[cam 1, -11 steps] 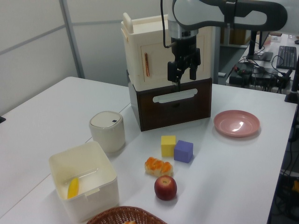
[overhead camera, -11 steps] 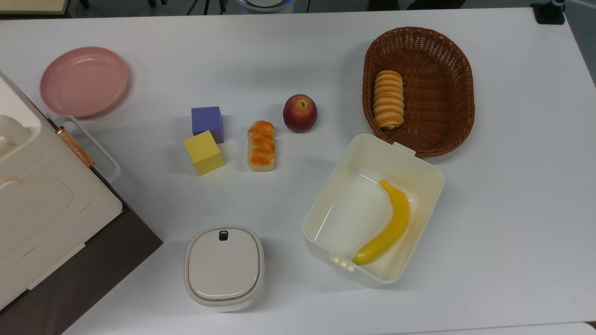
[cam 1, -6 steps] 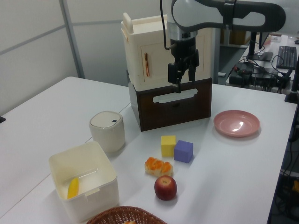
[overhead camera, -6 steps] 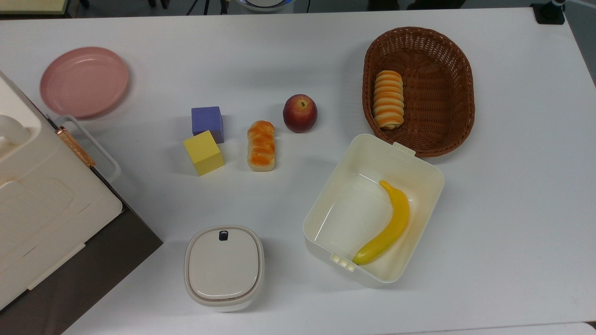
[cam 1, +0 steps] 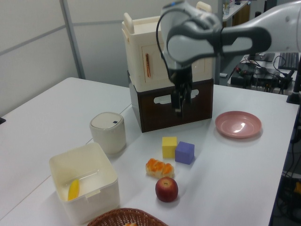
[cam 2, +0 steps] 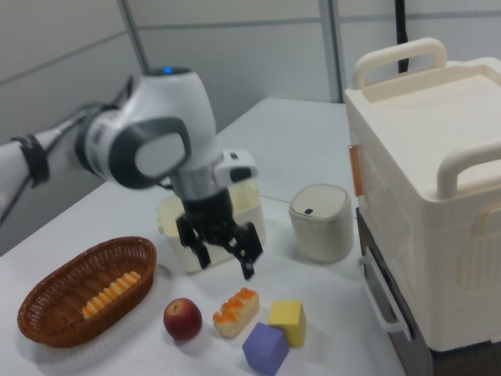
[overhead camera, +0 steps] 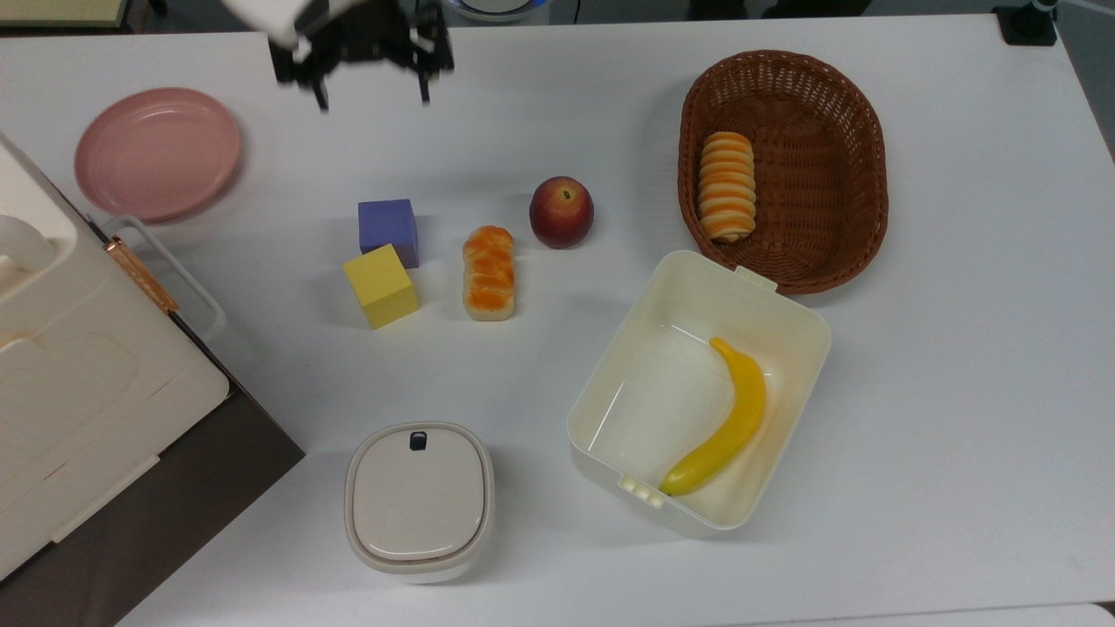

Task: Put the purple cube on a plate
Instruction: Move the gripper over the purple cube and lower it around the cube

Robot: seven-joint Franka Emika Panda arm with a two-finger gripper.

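White tabletop: the purple cube (matte, plain-faced) sits touching a yellow cube, well apart from the pink plate at the top view's left; the gripper hangs above, fingers spread, empty.

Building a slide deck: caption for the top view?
Open gripper hangs above the table near the view's top edge, nothing grasped.

White table: pink plate far left, purple cube touching yellow cube, wicker basket right.
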